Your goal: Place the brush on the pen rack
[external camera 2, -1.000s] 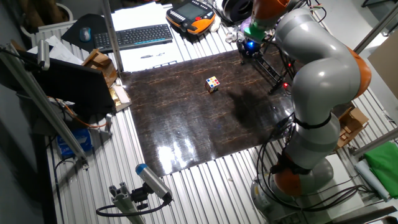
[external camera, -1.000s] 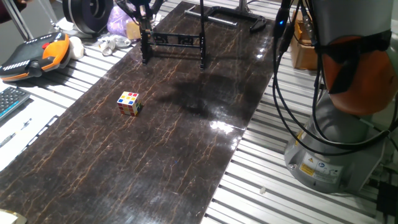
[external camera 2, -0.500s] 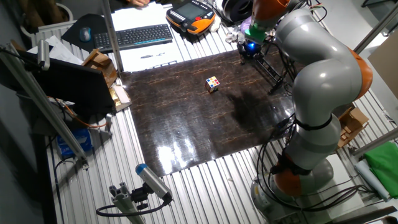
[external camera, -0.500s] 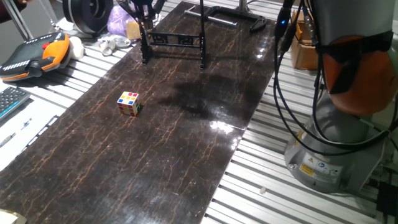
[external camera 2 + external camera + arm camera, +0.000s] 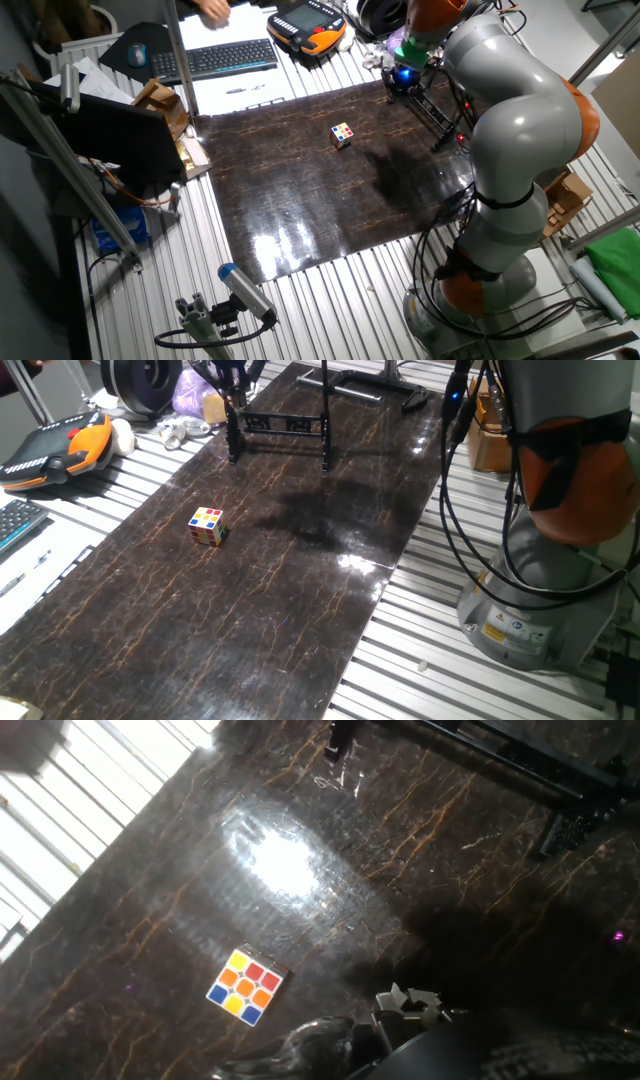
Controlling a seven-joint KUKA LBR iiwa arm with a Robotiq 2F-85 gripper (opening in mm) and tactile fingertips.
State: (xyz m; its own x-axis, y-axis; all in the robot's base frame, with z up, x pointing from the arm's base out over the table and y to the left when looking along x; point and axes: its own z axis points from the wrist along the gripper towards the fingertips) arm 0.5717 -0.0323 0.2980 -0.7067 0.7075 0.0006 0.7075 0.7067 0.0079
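almost nothing has moved since the earlier frames: the arm, the rack and the cube sit where they were half a second and a second ago. the only shift is a person's hand (image 5: pixel 212 8) at the top edge of the other fixed view, now a little further left above the keyboard (image 5: pixel 225 57).

the black pen rack (image 5: pixel 284 426) stands upright at the far end of a dark marbled mat (image 5: pixel 300 610). its legs rest on the mat and its lattice crossbar runs between them. the gripper (image 5: pixel 228 380) hangs just above the rack's left end, dark against a cluttered background. its fingers are too dark and small in both fixed views, and too blurred at the bottom of the hand view, so i cannot tell whether the tool is wide, narrow or holding anything.

the brush cannot be made out in any view. no thin orange-brown stick shows on the crossbar, on the mat, or clearly between the fingers. a multicoloured puzzle cube (image 5: pixel 208 526) lies alone mid-mat, well apart from the rack.

as a judgement: with the gripper already over the rack, the task looks to be at or near the placing step. since the brush is not visible, the pictures do not settle whether it is already set down or elsewhere.
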